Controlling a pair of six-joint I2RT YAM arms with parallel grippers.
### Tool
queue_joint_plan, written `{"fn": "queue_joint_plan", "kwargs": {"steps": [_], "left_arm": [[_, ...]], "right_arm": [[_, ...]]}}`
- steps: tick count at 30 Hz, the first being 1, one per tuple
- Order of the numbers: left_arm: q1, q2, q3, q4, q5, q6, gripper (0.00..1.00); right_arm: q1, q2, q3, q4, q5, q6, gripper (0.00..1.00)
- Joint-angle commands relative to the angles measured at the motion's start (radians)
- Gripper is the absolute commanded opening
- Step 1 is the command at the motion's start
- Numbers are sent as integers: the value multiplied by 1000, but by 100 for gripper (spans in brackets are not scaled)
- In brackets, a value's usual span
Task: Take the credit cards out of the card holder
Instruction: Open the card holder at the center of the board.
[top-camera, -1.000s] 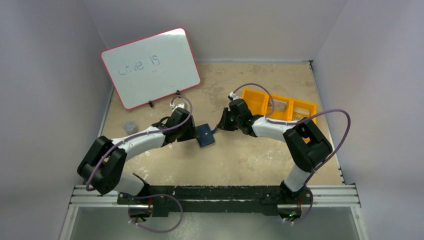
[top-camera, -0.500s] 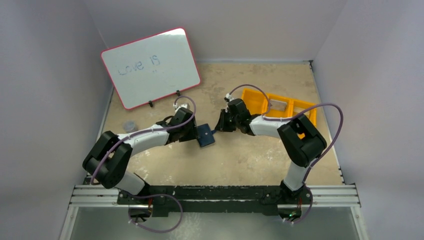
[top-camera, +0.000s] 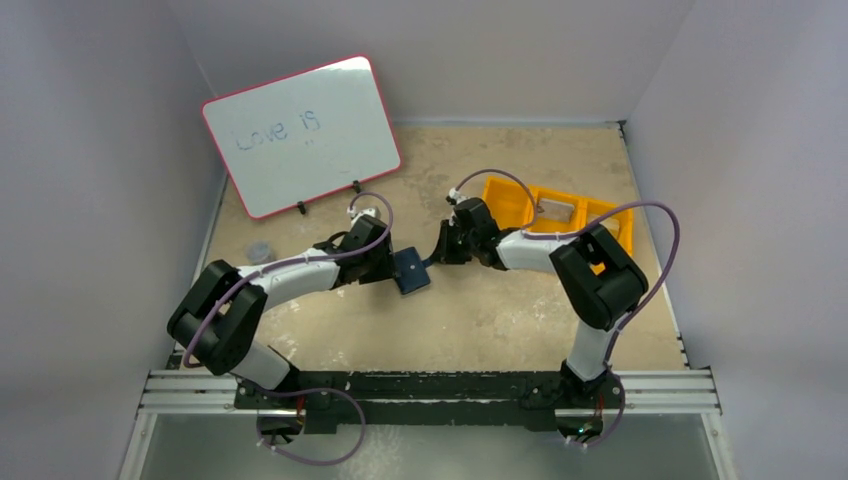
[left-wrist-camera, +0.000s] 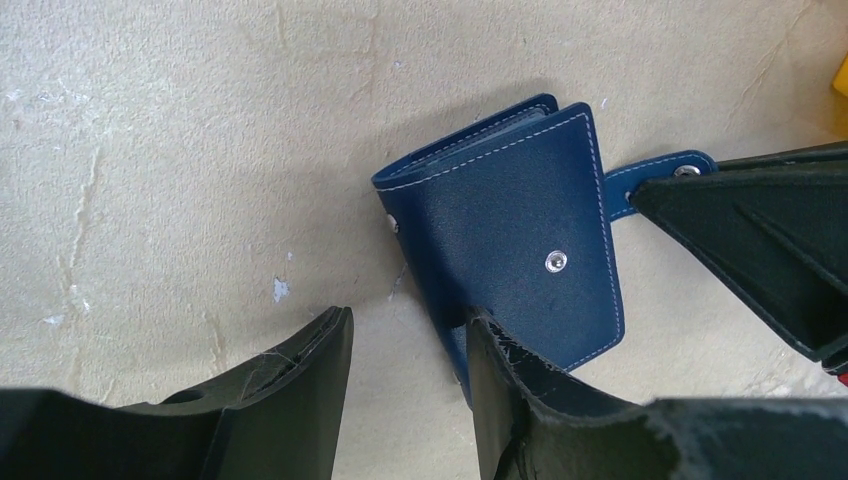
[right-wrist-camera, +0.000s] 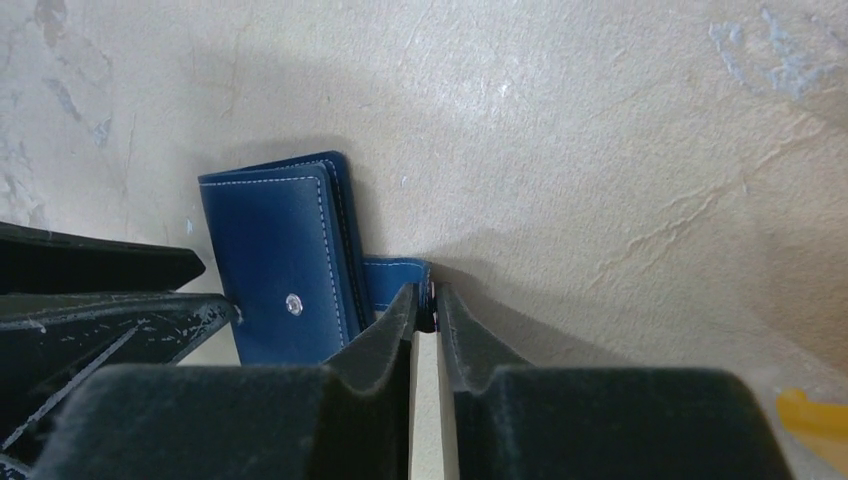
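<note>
**While the right gripper (right-wrist-camera: 424, 292) pinches its tab, the card holder (left-wrist-camera: 510, 240) lies folded between the arms**

Where the two arms meet near the middle of the table (top-camera: 500, 320), the navy card holder lies flat and folded. Its stitched cover faces up, with a silver snap stud (left-wrist-camera: 555, 262) showing. The snap tab (left-wrist-camera: 655, 180) sticks out unfastened toward the right gripper. That gripper's jaws are drawn in to a thin slit, with the tab's end caught at their tips.

The left gripper (left-wrist-camera: 408, 320) sits low at the opposite side of the holder with its jaws apart. One finger (left-wrist-camera: 505, 370) overlaps the holder's near corner and the other stands over bare table just beside it. Nothing is clamped between them.

An orange tray (top-camera: 510, 210) sits behind the right arm toward the far right. A pale flat piece lies in its middle compartment, too small to name. A whiteboard (top-camera: 300, 135) reading "Love is" leans at the far left, and a small grey object (top-camera: 260, 252) rests beside the left arm.
</note>
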Motion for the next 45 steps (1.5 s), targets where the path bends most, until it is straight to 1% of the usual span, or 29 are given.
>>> {"fn": "queue_joint_plan", "kwargs": {"steps": [1, 4, 9, 13, 18, 20, 22, 27, 32, 35, 38, 40, 42, 43, 45], "left_arm": [[-7, -12, 35, 29, -3, 0, 45], [-7, -17, 36, 27, -10, -3, 45], [-7, -68, 36, 22, -43, -31, 49], [-7, -121, 40, 33, -72, -56, 51], [-7, -194, 45, 14, -141, -70, 52], [-7, -228, 34, 10, -177, -80, 54], [-7, -257, 9, 23, -202, -91, 58], [-7, -255, -33, 38, -191, -111, 59], [-7, -237, -51, 39, -184, -121, 59], [-7, -257, -50, 10, -243, -138, 59], [-6, -299, -54, -18, -315, -150, 59], [-6, -328, -54, -43, -355, -155, 59], [-6, -350, -55, -71, -384, -157, 59], [-6, -358, -55, -82, -392, -157, 59], [-5, -367, -58, -91, -391, -153, 59]], "right_arm": [[-5, 6, 31, 69, -36, -7, 9], [-5, -9, 28, 82, -54, -8, 0], [-3, -104, 0, 74, 24, -19, 0], [-1, -228, -93, 144, -36, -13, 0], [9, -326, -123, 159, -107, 5, 0], [24, -330, -126, 166, -119, 8, 0], [28, -309, -112, 152, -113, 9, 0], [29, -272, -92, 149, -115, 30, 0], [31, -290, -87, 150, -129, 35, 0], [60, -317, -85, 189, -161, 68, 0], [101, -312, -39, 158, -161, 80, 0], [111, -330, -42, 160, -136, 117, 0], [111, -365, -78, 157, -102, 172, 0], [112, -384, -101, 158, -98, 203, 0], [108, -417, -148, 148, -35, 272, 0]]}}
